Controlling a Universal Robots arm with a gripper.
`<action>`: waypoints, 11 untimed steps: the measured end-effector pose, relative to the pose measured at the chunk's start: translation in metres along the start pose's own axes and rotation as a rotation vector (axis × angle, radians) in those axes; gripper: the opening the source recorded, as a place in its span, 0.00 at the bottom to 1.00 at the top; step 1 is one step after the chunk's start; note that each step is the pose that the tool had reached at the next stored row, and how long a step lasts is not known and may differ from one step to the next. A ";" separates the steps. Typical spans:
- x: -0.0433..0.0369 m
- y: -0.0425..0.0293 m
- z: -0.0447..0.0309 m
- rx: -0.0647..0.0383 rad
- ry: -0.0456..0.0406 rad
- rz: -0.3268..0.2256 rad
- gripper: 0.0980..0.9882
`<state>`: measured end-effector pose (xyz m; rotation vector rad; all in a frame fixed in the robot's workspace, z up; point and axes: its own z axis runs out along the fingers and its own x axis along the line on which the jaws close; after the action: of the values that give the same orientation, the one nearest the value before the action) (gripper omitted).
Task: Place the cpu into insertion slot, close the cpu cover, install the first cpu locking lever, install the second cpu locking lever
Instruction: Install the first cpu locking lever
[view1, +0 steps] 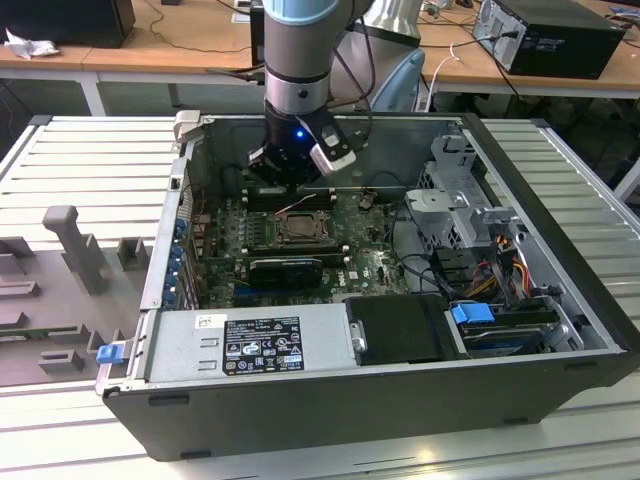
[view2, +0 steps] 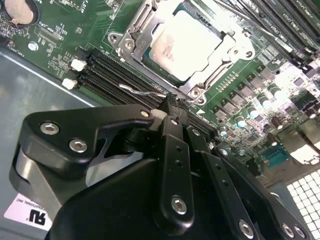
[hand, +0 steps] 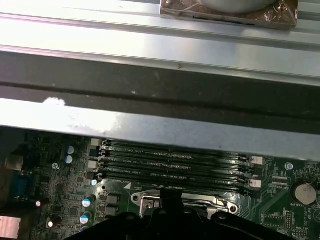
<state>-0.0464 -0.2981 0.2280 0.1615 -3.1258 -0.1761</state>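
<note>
The cpu (view2: 187, 40) lies silvery side up in the insertion slot (view1: 297, 230) on the green board. The cpu cover (view2: 134, 35), a metal frame, is down around the chip. A thin wire locking lever (view2: 140, 92) runs along the slot's edge beside the memory slots. My gripper (view2: 171, 106) is shut, its black fingertips pressed together by the middle of that lever. Whether the wire is clamped between them is hidden. In the exterior view the gripper (view1: 290, 178) hangs low inside the open case, just behind the slot. In the first wrist view the slot's metal edge (hand: 150, 199) sits just beyond the gripper body.
Black memory slots (hand: 175, 165) lie between the socket and the case wall (hand: 150, 75). A long black graphics card (view1: 285, 270) sits in front of the socket. The power supply (view1: 250, 345) is nearest the front, and the drive cage (view1: 450, 200) and cables (view1: 500, 260) stand at the exterior view's right.
</note>
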 end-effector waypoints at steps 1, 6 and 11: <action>-0.0022 -0.0002 0.0003 0.000 0.0001 0.000 0.01; -0.0104 0.0010 0.0035 0.000 -0.0001 0.000 0.01; -0.0133 0.0010 0.0047 0.000 -0.0001 0.000 0.01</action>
<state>-0.0333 -0.2952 0.2235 0.1622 -3.1258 -0.1768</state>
